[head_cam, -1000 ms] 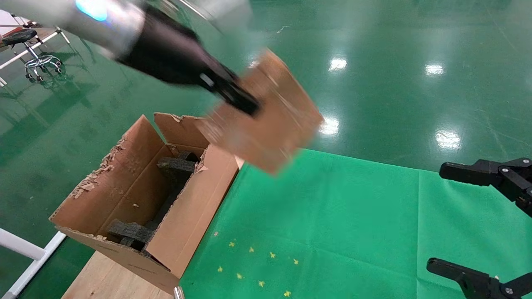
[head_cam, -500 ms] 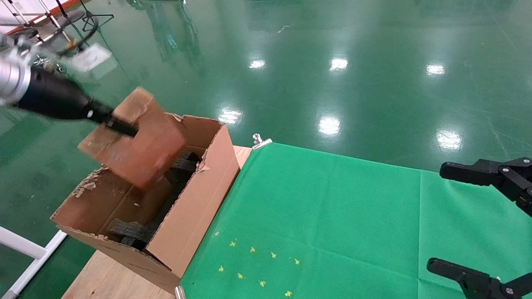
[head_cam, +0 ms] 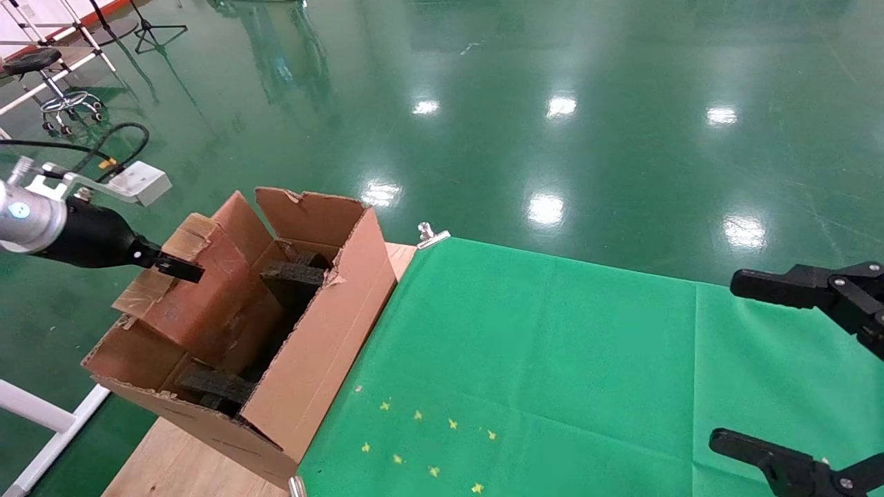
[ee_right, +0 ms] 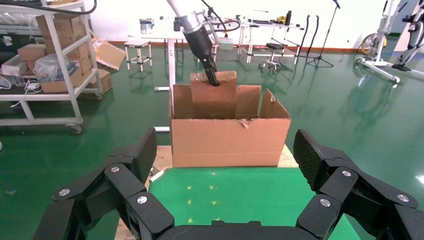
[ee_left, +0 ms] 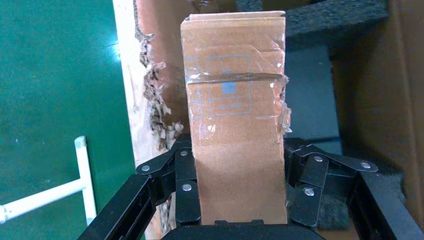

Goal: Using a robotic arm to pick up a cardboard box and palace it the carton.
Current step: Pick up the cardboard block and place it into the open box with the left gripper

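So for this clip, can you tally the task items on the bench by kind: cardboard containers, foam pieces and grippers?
Small taped cardboard box, held by the left gripper and partly lowered into the carton: 1
Large flapped carton: 1
Black foam pieces visible inside the carton: 2
Grippers, the left gripper plus the open right gripper over the green cloth: 2
Total: 6

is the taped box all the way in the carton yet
Not yet: the cardboard box is tilted, its top above the carton rim, clamped in the left gripper.
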Tool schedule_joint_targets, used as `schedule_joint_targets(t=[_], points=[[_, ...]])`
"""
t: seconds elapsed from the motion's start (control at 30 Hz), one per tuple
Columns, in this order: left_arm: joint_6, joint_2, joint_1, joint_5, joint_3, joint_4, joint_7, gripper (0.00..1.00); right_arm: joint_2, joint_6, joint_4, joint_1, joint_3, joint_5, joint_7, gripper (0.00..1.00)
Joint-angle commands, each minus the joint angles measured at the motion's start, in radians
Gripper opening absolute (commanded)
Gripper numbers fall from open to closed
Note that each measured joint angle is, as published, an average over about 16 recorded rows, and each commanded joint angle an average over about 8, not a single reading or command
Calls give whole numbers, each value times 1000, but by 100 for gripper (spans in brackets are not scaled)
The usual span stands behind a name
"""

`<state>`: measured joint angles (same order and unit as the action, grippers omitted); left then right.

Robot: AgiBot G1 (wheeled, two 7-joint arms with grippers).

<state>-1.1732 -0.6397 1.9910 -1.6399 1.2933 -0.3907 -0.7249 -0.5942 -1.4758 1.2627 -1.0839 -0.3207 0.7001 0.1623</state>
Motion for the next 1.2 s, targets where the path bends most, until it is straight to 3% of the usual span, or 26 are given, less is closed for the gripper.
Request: schedule_joint_targets(t=[0.03,0.57,0.63,0.83,0.87,0.9,1.2], points=[[26,-15,-12,2,-1,51,23,0,0,0,0,0,0,0,0,100],[213,-150,-201,44,-21,317,96,0,0,0,0,0,0,0,0,100],[241,-160,-220,47,-23,331,98,13,0,0,0,0,0,0,0,100],[312,-179,-260,58,-30,358,104,88,0,0,0,0,0,0,0,100],[317,-181,-263,59,-31,360,105,97,0,0,0,0,0,0,0,100],[322,-182,-266,60,-32,362,106,100,0,0,0,0,0,0,0,100],[319,-179,-260,59,-31,357,105,100,0,0,0,0,0,0,0,100]])
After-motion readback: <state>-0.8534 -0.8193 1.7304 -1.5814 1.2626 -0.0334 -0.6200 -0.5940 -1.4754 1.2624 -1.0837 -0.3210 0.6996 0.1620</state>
